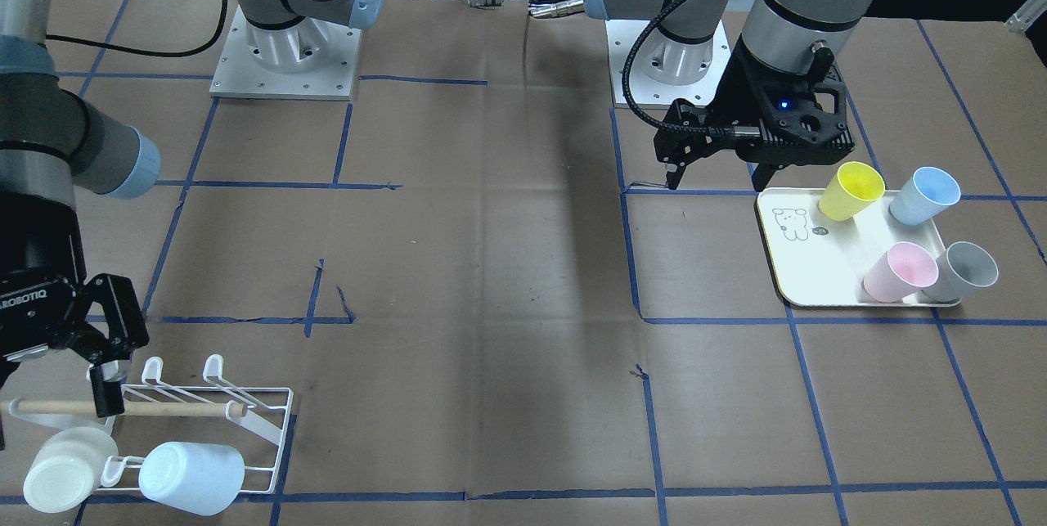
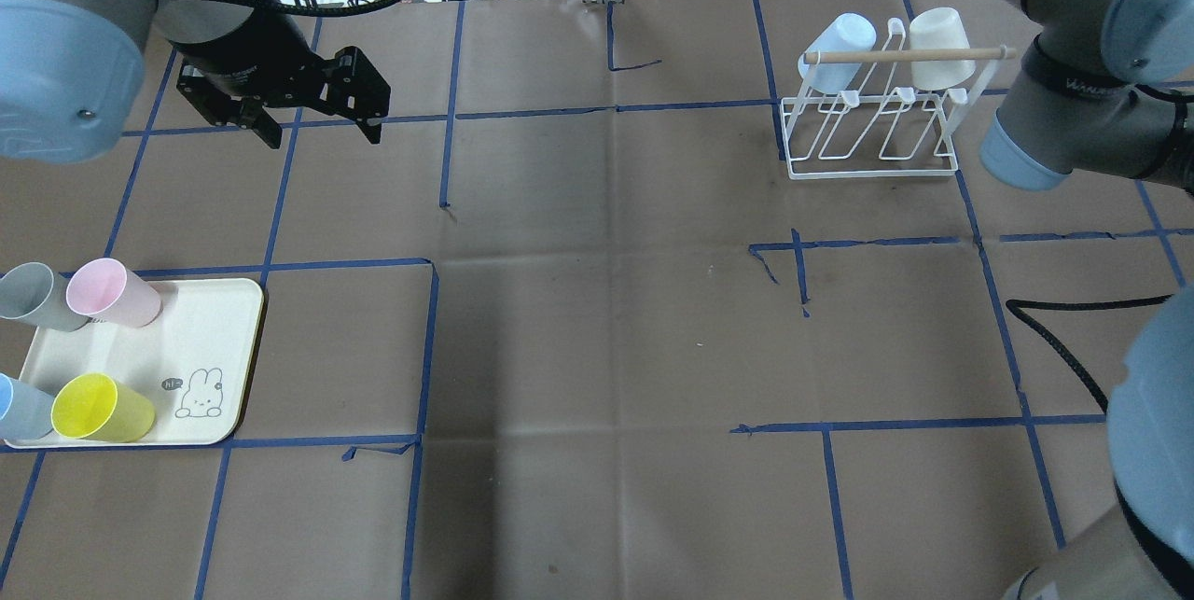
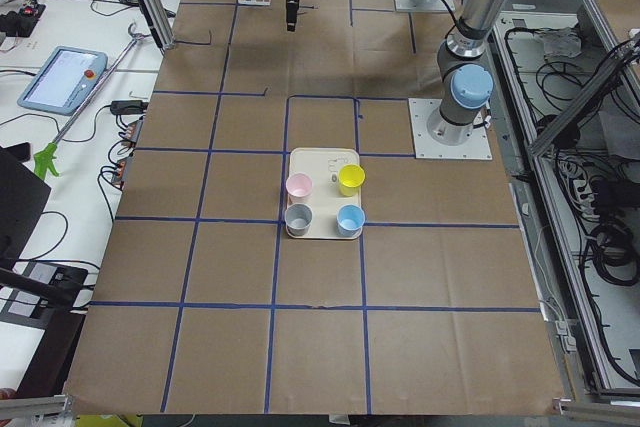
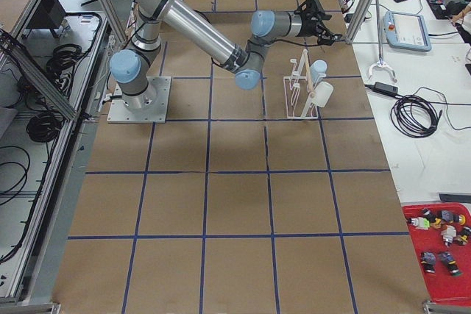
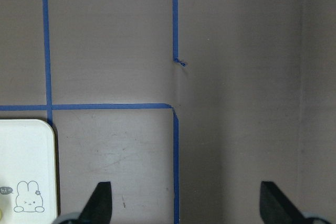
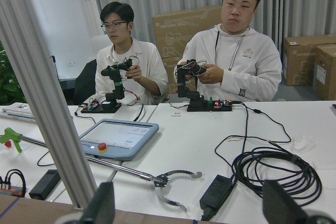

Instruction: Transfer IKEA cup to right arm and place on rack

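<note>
Left gripper (image 1: 718, 181) spread wide, empty, tray (image 1: 818, 264) corner just beside it (bare table (image 1: 491, 264) on the other side). Right gripper (image 6: 190, 205) released too, rack (image 1: 260, 420) just beside it.

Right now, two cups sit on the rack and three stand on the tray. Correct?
No. The tray holds four cups, not three: yellow, blue, pink and grey, per the exterior front-facing view. The rest holds.

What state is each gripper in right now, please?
Left gripper: open, holding nothing.
Right gripper: open, holding nothing.
</note>
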Action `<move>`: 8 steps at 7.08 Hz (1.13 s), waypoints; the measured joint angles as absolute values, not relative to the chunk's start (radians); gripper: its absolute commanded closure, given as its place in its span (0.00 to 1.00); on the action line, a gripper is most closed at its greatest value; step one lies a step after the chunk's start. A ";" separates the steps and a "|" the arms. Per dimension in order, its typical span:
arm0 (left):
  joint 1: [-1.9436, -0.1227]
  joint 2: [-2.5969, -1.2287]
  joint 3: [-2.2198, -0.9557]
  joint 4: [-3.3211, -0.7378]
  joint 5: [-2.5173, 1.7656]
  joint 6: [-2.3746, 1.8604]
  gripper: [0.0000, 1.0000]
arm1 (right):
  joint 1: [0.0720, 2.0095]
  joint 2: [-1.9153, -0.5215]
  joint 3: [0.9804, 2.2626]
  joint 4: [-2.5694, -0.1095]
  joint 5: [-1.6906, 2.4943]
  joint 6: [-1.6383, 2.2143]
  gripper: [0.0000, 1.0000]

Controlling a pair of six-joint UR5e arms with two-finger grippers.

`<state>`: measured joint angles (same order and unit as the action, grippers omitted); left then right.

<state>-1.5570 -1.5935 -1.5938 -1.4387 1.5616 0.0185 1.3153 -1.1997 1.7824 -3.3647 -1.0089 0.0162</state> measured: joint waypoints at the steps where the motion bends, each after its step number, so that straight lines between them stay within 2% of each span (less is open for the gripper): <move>1: -1.557 -1.594 -1.594 -1.439 1.562 0.018 0.00 | 1.345 -1.266 1.782 -3.195 -1.027 0.049 0.00; 4: -1.557 -1.597 -1.594 -1.439 1.562 0.018 0.00 | 1.459 -1.434 1.771 -2.585 -1.199 0.071 0.00; 8: -1.557 -1.597 -1.594 -1.439 1.564 0.018 0.00 | 1.510 -1.552 1.681 -1.815 -1.401 0.055 0.00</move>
